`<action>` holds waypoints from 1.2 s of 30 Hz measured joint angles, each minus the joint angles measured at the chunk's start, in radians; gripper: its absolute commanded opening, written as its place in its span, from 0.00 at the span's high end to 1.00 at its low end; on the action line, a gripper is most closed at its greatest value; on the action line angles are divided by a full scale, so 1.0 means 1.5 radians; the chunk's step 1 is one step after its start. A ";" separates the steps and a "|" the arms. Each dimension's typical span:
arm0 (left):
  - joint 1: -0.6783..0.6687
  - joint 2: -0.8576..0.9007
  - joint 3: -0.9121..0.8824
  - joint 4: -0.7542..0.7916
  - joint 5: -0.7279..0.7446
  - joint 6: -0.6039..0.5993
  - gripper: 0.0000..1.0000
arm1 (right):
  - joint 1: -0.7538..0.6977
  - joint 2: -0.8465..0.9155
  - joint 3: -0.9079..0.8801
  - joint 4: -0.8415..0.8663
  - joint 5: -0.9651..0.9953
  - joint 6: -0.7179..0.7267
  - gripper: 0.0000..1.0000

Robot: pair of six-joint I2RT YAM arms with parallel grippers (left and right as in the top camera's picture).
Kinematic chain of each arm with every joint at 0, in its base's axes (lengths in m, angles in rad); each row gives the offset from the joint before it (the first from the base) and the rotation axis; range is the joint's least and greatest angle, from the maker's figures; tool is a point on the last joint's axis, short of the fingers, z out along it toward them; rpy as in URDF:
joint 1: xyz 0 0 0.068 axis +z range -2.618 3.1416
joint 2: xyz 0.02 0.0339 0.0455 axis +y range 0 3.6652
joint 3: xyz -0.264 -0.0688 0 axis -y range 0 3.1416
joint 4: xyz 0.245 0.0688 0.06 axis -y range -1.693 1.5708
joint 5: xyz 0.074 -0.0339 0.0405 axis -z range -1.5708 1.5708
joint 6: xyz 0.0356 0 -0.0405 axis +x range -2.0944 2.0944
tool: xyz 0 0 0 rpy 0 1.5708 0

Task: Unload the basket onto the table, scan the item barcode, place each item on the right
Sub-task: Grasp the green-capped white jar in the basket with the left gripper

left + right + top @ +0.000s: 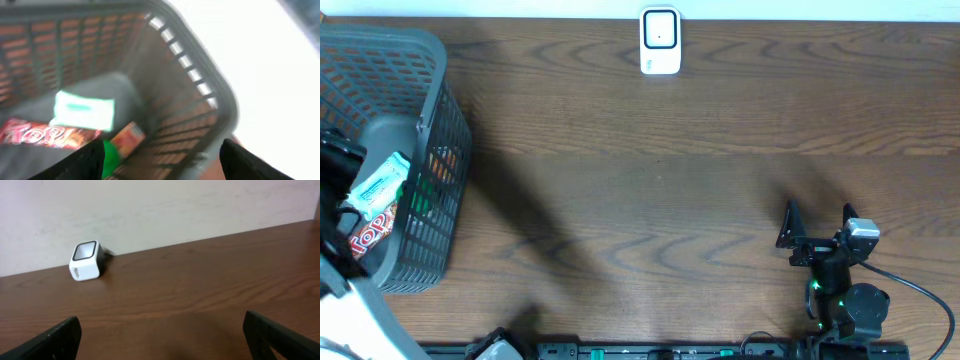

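Scanner [660,42]: stood at 12 o'clock on the tabletop [670,200], its window left unobstructed for a barcode.
Items: a white-green packet [82,111] and a red bar [45,136] are lain in the basket [430,60] at 9 o'clock, neither yet lifted.
Left fingers [87,162]: held apart over the basket with nothing clamped, apparently poised for a pick.
Right fingers [55,340]: spread wide at 5 o'clock, empty, kept well clear.

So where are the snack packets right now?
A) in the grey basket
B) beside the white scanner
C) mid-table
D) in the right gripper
A: the packets lie inside the basket at the left, the scanner stands alone at the far edge, and the right gripper is open and empty.
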 measured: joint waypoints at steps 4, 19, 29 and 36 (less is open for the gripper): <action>0.000 -0.037 0.001 0.003 0.011 -0.014 0.09 | 0.000 0.000 0.000 0.000 0.000 0.000 0.01; 0.000 0.194 0.001 -0.066 -0.016 -0.038 0.02 | 0.000 0.000 0.000 0.000 0.000 0.000 0.01; 0.000 0.390 0.001 -0.118 -0.016 -0.042 0.02 | 0.000 0.000 0.000 0.000 0.000 0.000 0.01; -0.008 0.456 0.001 -0.128 -0.016 -0.038 0.02 | 0.000 0.000 0.000 0.000 0.000 0.000 0.01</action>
